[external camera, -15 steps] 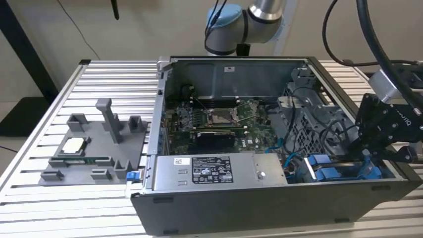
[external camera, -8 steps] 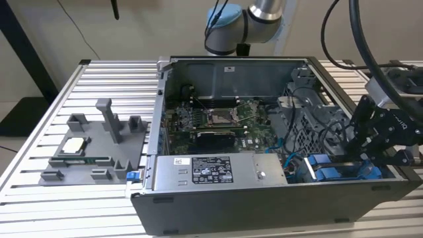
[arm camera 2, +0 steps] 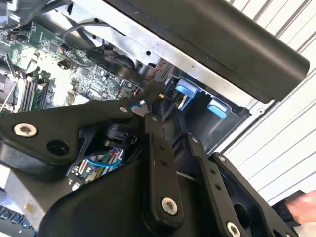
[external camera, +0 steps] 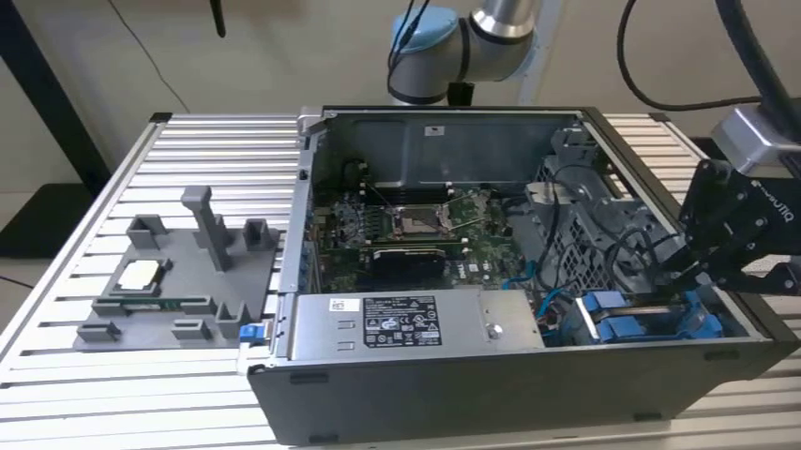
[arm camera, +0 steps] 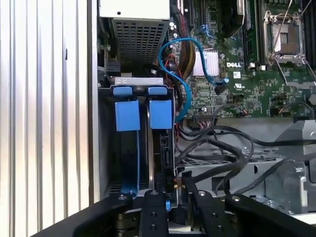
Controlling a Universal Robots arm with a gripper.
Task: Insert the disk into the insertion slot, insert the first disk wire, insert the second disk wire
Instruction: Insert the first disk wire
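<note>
Two black fingers [arm camera 2: 157, 143] of the gripper [arm camera 2: 147, 102] are drawn almost together. In the second wrist view their tips seem to pinch a small dark wire plug [arm camera 2: 157, 93], with a sliver of blue just beside it. I judge this a narrow fingertip pinch, chosen because the gap it works in is tight.

The plug hangs just beside the insertion slot [arm camera: 104, 148], close to its two bright blue tabs [arm camera: 127, 116]. In the first wrist view the disk [arm camera: 160, 155] stands on edge inside that slot, under the tab nearer the motherboard [arm camera: 232, 84], its dark edge turned towards the gripper. So the disk step looks done, and the work in hand is a wire. Seated this way, the disk offers its connector edge to the open side, probably so a plug can go straight in.

A blue wire [arm camera: 185, 89] loops from the motherboard towards the slot, and black cables [arm camera: 222, 148] sag across beside it. Whether either wire is already seated I cannot tell.

In the exterior view the gripper reaches down into the corner of the computer case [external camera: 501, 394] at that view's right, beside the insertion slot with the blue tabs. The case lies on its side with the panel off, which gives the arm [external camera: 494, 37] access from above. It rests on a slatted metal table [external camera: 213, 169], with a grey parts tray [external camera: 175, 281] well apart at that view's left.
</note>
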